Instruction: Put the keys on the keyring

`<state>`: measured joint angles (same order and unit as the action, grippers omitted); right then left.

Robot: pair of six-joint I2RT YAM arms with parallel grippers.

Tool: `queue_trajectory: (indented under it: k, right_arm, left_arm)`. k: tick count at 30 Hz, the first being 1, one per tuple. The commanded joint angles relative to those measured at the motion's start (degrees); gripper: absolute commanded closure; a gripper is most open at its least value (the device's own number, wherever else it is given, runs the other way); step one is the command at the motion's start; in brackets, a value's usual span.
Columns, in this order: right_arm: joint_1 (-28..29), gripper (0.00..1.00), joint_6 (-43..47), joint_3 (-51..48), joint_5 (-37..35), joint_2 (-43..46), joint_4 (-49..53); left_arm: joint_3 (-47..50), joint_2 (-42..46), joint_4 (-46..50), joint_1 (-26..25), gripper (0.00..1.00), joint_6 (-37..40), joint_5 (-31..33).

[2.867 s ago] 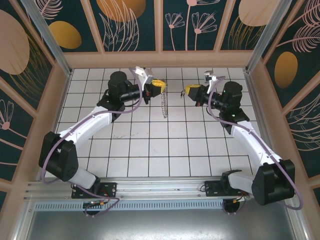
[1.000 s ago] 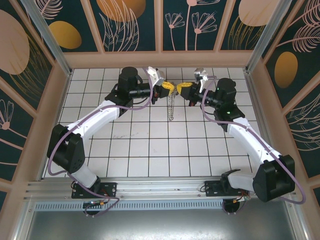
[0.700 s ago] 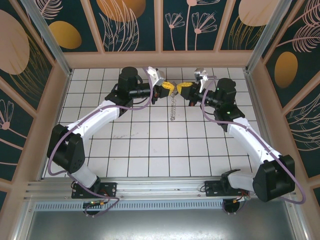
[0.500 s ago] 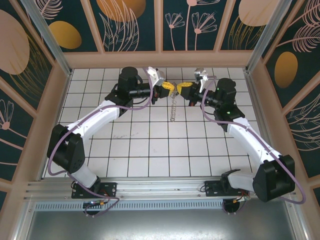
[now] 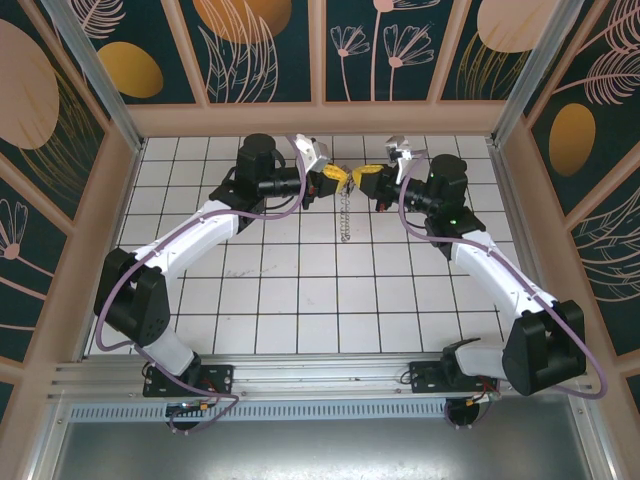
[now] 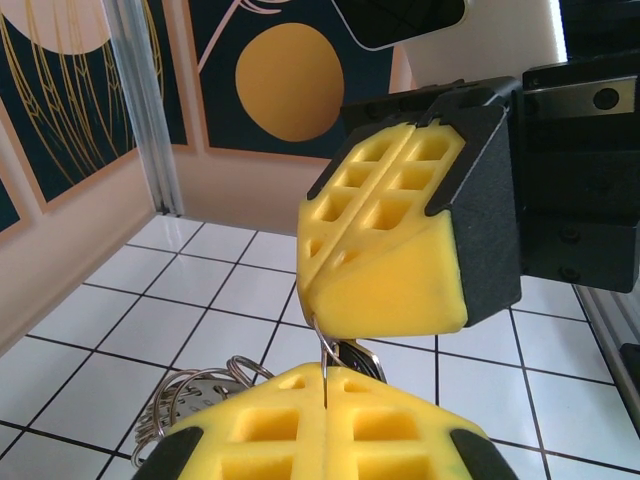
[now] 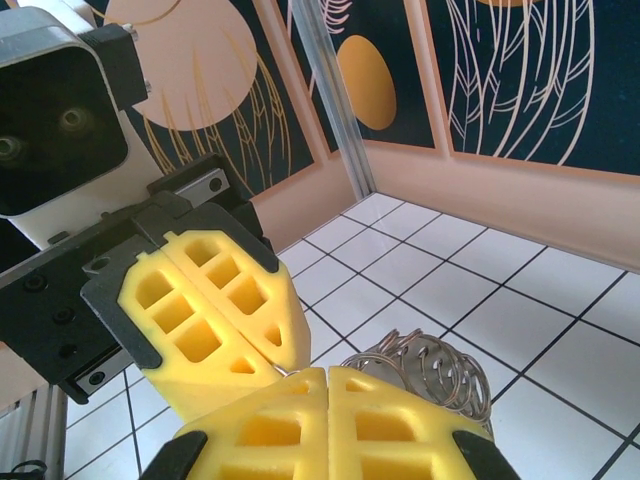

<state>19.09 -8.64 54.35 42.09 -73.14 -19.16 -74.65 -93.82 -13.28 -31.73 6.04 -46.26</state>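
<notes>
The left end effector (image 5: 337,178), pinching the large, fringed thin-wire keyring (image 5: 346,215), and the right end effector (image 5: 366,177), pinching the tiny dark metal key (image 6: 347,353), have drawn tip to tip. Threading looks ready to begin.

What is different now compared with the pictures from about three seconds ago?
Both arms swung inward: the left arm moved right, carrying the hanging keyring, and the right arm moved left, so their jaws now stand tip to tip. Both jaws stayed shut, and the keyring still hangs from the left one.
</notes>
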Motion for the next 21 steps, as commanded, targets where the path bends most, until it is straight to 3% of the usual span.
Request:
queue_trajectory:
  k: [1, 21]
  right_arm:
    - [-1.3, 1.0, 0.6, -0.4, -0.7, -0.3, -1.7]
    - [-2.5, 1.0, -1.0, -3.5, -0.6, 0.9, -3.2]
  left_arm:
    - [-1.5, 0.6, -2.6, -0.6, 1.0, 1.6, -3.0]
    - [-1.7, 0.4, -2.5, -0.6, 1.0, 1.6, -2.4]
